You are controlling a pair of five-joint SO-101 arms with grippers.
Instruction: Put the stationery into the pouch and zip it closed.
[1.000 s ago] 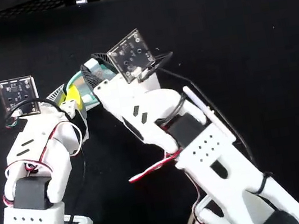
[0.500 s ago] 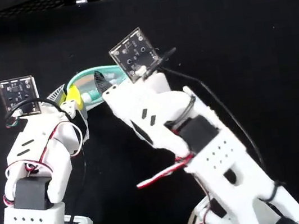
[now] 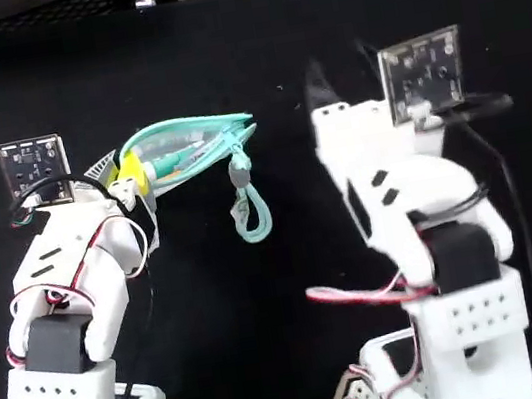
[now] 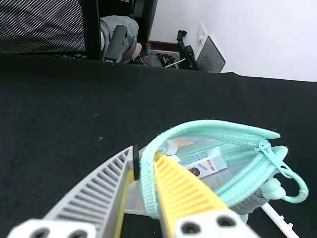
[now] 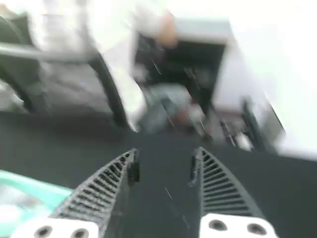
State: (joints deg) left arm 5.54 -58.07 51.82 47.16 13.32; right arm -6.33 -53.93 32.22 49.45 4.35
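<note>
The pouch (image 3: 187, 146) hangs above the desk (image 3: 75, 78) in the upper left-centre of the high view, with stationery (image 3: 174, 158) inside it. Its left end sits clamped in the left claw (image 3: 126, 176), which is at the pouch's left. A loop (image 3: 251, 212) hangs in the air just below the pouch's right end. The right claw (image 3: 339, 71) is right of the pouch, well apart from it, jaws parted above the desk. The 2 arms rise from the bottom edge.

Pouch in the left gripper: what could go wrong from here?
The left gripper pinches only one end of the pouch, so it may slip or twist. The strap loop hangs loose between the arms and could snag the open right gripper. I cannot tell if the zip is fully shut; stationery might slide out.
</note>
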